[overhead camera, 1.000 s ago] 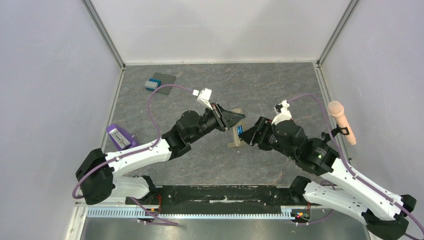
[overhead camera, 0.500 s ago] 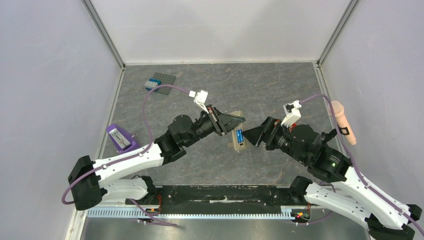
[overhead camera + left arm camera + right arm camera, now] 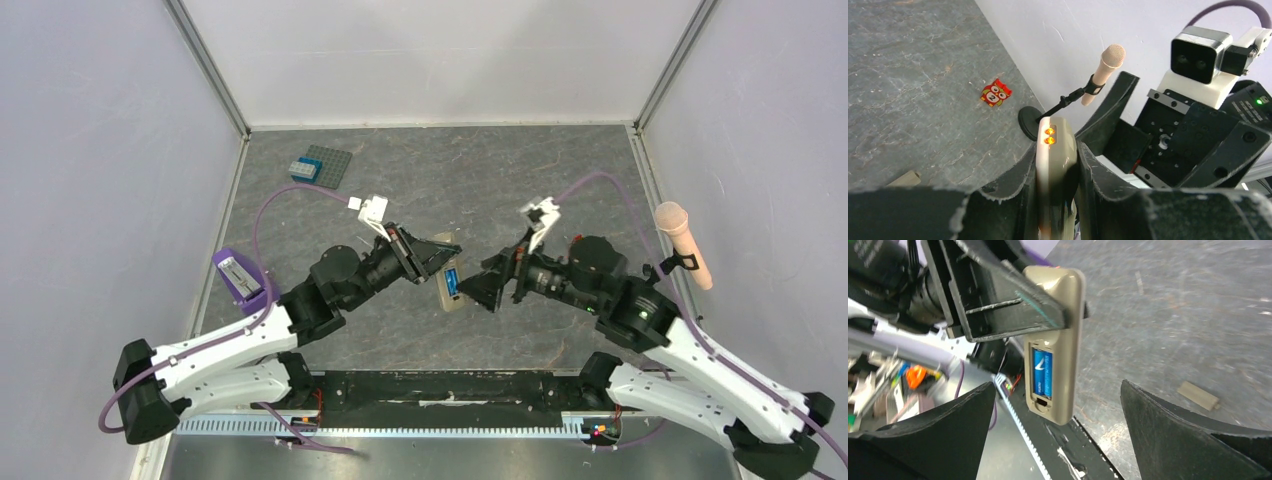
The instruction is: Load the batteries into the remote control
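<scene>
Grey stone-look table (image 3: 560,170) boxed in by pale walls (image 3: 440,60), mic (image 3: 684,243) by the right one; left gripper (image 3: 434,256) clamps the remote control (image 3: 446,299), right gripper (image 3: 482,290) gapes empty.

I read what looks like a 2 on the red owl figure (image 3: 995,94); print on the batteries (image 3: 1043,374) is too blurry.

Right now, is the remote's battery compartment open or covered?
Open. In the right wrist view the remote control shows its uncovered recess with two blue batteries seated inside; no lid is on it.
</scene>
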